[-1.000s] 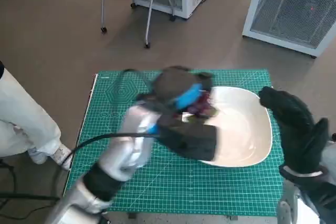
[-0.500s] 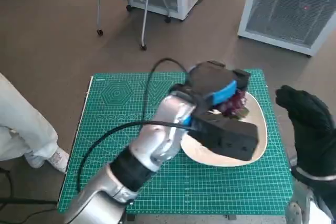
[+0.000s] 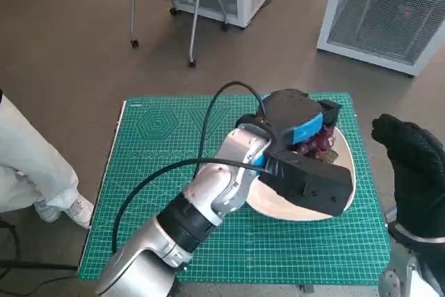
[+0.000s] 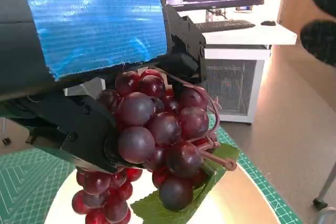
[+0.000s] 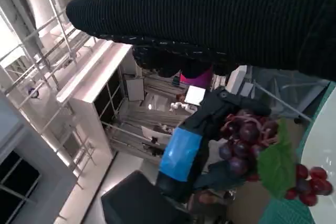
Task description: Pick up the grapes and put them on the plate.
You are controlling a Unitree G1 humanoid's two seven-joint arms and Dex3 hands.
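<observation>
The left robot hand (image 3: 295,124) grips the grapes (image 4: 157,135) just above the plate (image 3: 344,186) at the table's right, the gloved right robot hand (image 3: 410,154) empty nearby, and releasing off-centre could tumble the bunch over the rim.

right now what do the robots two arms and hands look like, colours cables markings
The left forearm is a pale silver shell with a black band lower down, and a black cable loops over it. The left hand is black and boxy with bright blue tape across its back. The right hand wears a black ribbed knitted glove with a pale cuff line at the wrist.
</observation>
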